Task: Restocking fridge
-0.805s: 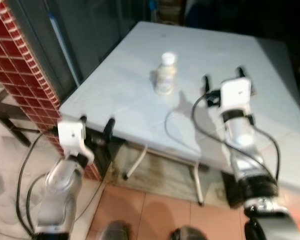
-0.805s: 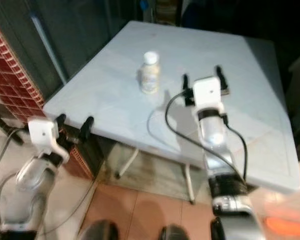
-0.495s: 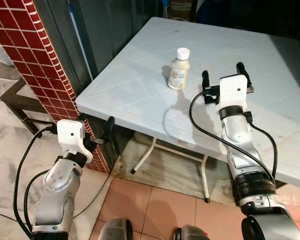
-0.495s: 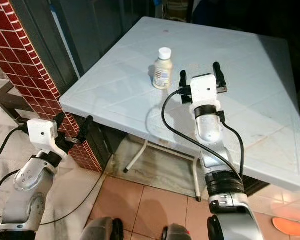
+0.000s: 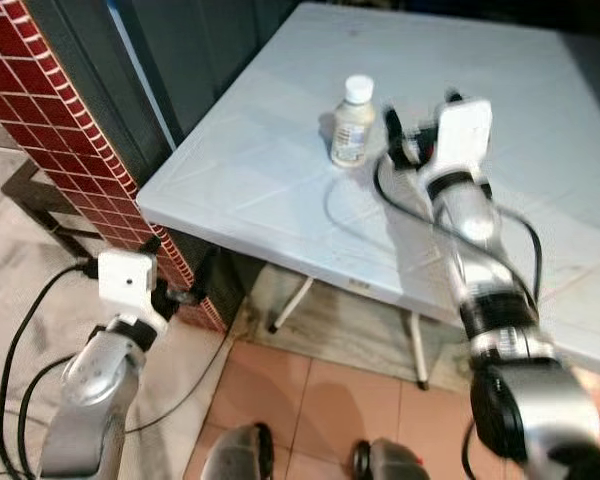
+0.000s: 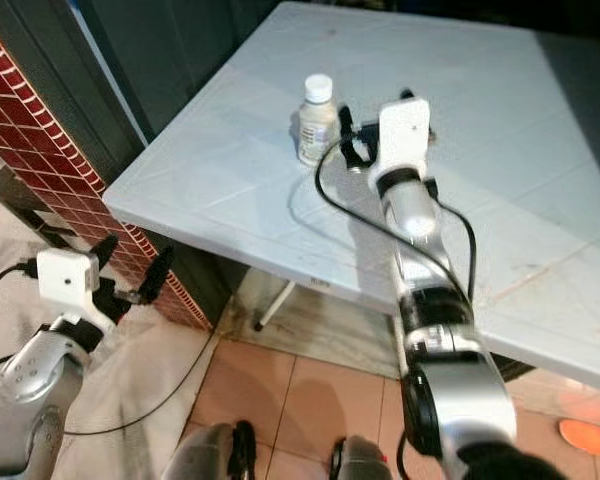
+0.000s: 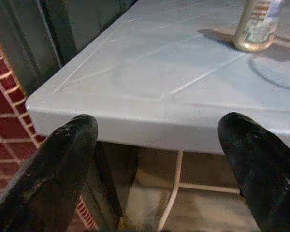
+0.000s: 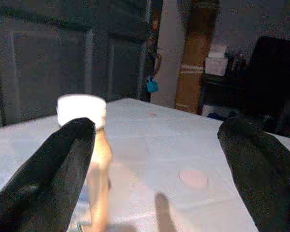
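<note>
A small pale plastic bottle with a white screw cap (image 5: pixel 353 122) stands upright on the white square-topped plastic table (image 5: pixel 280 190), toward its far left portion, well in from every edge. The right gripper (image 5: pixel 418 125) is raised over the tabletop just to the right of the bottle, fingers spread wide and holding nothing. In the right wrist view the bottle sits partly behind one finger (image 8: pixel 48 169) instead of centred in the gap, so the approach is judged off-line.

Step in hand, as judged: closing in on the bottle for pickup. To do it well, shift the gripper left until the bottle body is centred between the fingers, keep the fingers level with the label zone below the cap, and close only then; a finger striking the side could tip the bottle.

The left gripper (image 5: pixel 180 275) is held slightly above table height, just outside the table's near left corner, fingers apart and empty.

Clearances: open tabletop surrounds the bottle on the near and right sides. A red brick-tiled pillar (image 5: pixel 70 150) and dark grey panelled door (image 5: pixel 170 50) stand close beside the table's left edge, limiting room there. Tiled floor (image 5: pixel 310 400) lies near.
</note>
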Controlling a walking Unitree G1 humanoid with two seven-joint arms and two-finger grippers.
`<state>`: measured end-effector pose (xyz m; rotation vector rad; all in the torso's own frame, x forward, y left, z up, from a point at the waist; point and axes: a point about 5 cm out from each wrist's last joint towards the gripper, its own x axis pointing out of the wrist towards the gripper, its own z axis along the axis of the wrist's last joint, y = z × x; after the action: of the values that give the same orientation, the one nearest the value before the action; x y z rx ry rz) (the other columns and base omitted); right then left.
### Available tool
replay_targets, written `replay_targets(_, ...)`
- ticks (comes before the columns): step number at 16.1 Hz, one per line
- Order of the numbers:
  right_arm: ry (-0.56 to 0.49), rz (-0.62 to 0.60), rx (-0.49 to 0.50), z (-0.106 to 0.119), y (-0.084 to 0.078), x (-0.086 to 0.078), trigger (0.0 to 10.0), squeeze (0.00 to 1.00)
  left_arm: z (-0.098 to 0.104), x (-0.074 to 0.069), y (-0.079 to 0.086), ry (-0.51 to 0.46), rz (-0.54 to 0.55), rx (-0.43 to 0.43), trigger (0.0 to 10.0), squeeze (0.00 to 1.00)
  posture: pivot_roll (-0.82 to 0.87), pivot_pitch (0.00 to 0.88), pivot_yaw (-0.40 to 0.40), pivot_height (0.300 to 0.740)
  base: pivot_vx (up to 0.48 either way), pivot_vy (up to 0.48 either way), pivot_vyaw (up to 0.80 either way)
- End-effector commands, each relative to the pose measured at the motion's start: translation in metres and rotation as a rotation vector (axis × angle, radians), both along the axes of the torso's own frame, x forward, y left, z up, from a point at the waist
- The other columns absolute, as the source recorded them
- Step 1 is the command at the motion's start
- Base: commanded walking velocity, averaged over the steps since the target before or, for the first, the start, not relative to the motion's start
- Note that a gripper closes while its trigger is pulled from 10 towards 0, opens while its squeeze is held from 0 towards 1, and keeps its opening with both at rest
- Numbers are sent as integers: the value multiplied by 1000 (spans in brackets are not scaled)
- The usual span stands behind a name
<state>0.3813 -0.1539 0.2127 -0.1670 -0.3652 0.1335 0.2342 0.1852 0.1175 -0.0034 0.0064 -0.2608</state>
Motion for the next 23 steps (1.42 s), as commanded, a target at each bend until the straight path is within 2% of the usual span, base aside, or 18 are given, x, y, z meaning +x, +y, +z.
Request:
replay_targets(1,-12,19,9,5,4,3,10000,1000,2,-4,5,9,4,18,10000,0,150,168,117,740,0,0,0)
replay_targets(3,-27,24,-10,13,6,8,10000,1000,3,-9,6,24,5,20,10000,0,162,184,123,740,0,0,0)
replay_targets(4,-31,27,-17,16,5,10,10000,933,3,-10,7,32,6,22,10000,0,164,188,124,740,0,0,0)
replay_targets(5,-33,33,-23,17,6,12,10000,682,3,-12,8,37,9,23,10000,0,166,189,126,740,0,0,0)
replay_targets(6,-20,61,-19,17,8,13,10000,0,3,-13,9,42,15,19,10000,0,169,190,126,740,0,0,0)
replay_targets(12,7,165,-55,25,21,20,10000,0,4,-26,11,76,28,26,10000,0,189,233,131,740,0,0,0)
replay_targets(19,-8,200,-116,45,19,27,10000,0,1,-38,10,114,31,24,10000,0,191,273,127,740,0,0,0)
replay_targets(23,5,297,-152,50,29,28,10000,0,0,-42,10,134,34,30,10000,0,196,283,121,740,0,0,0)
